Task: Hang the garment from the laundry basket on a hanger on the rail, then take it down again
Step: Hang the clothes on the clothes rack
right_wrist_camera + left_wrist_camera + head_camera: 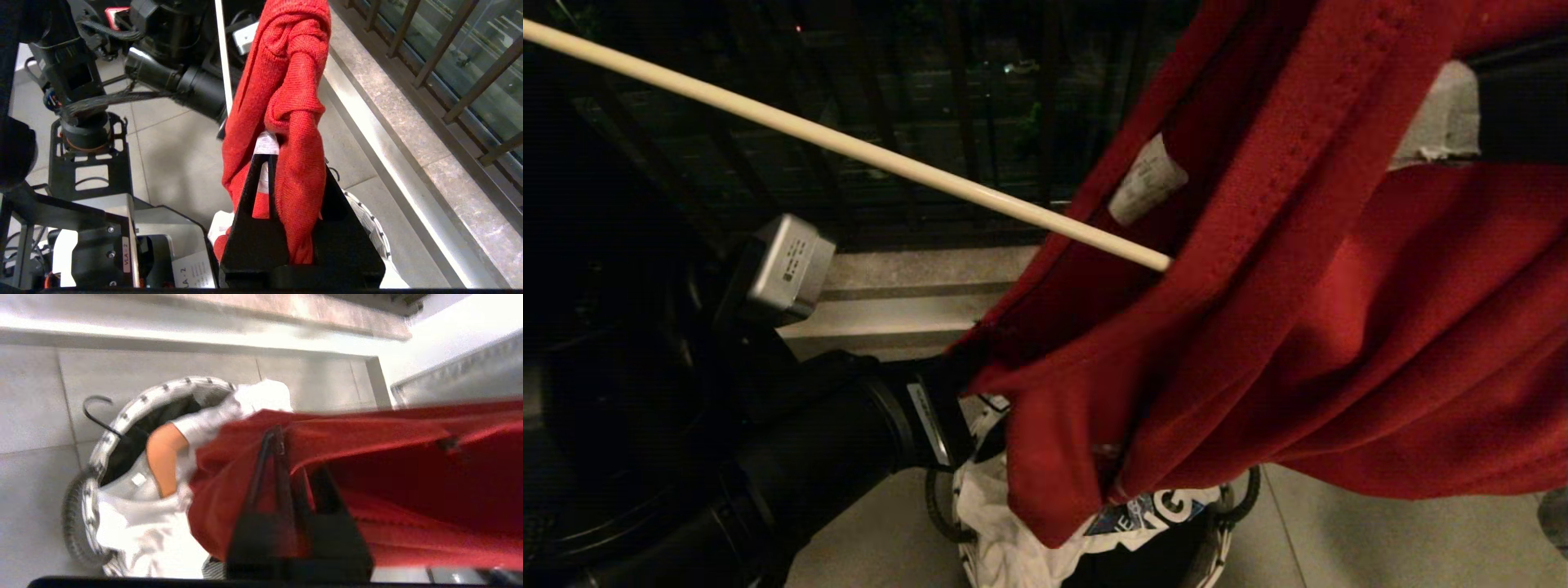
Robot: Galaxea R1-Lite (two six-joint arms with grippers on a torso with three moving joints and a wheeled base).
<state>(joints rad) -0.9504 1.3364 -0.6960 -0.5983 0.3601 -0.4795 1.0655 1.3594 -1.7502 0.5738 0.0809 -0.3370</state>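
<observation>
The garment, a red T-shirt with a white neck label, hangs stretched above the laundry basket. My left gripper is shut on a fold at its neckline; in the head view its fingers are hidden behind the cloth. Away from the neck label, my right gripper is shut on bunched fabric of the garment. A pale straight rod slants across, and its end meets the garment's edge. I cannot tell whether the rod is the rail. A hanger's hook shows at the basket's rim.
A white T-shirt and dark clothes fill the laundry basket on the tiled floor. A stone ledge and dark railing bars run close beyond it. My own base stands on the other side.
</observation>
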